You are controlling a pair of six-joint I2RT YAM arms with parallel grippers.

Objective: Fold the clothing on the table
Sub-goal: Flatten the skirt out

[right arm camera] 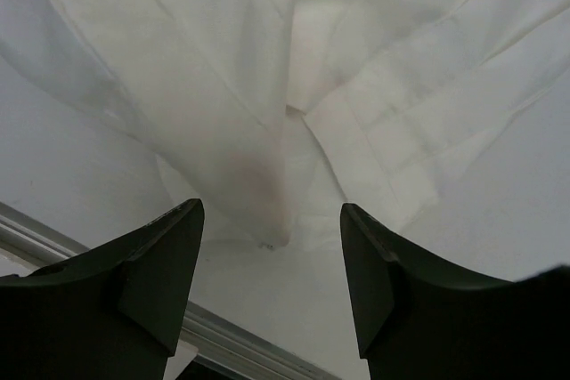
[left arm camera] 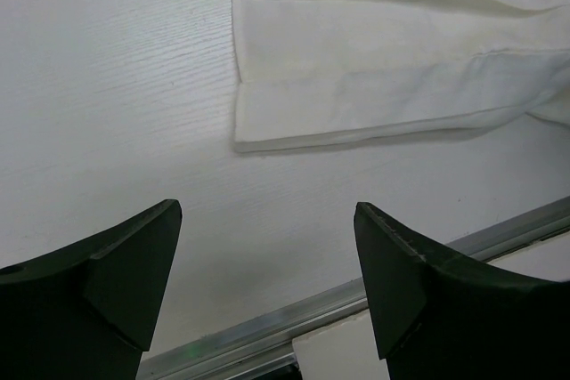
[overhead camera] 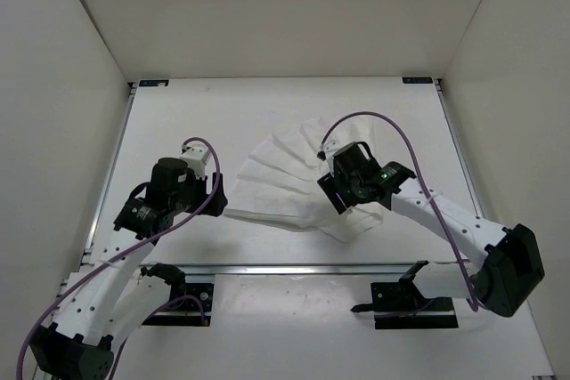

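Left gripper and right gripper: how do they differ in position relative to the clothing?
The left gripper hovers over bare table beside the clothing; the right gripper hovers over the clothing itself. The left faces a flat, straight-edged corner; the right faces gathered pleats. Both have open fingers, holding nothing.

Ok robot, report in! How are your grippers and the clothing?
Left gripper open, empty, beside the clothing. Right gripper open, empty, over its pleats. Clothing fanned out on table. Nothing blocking.
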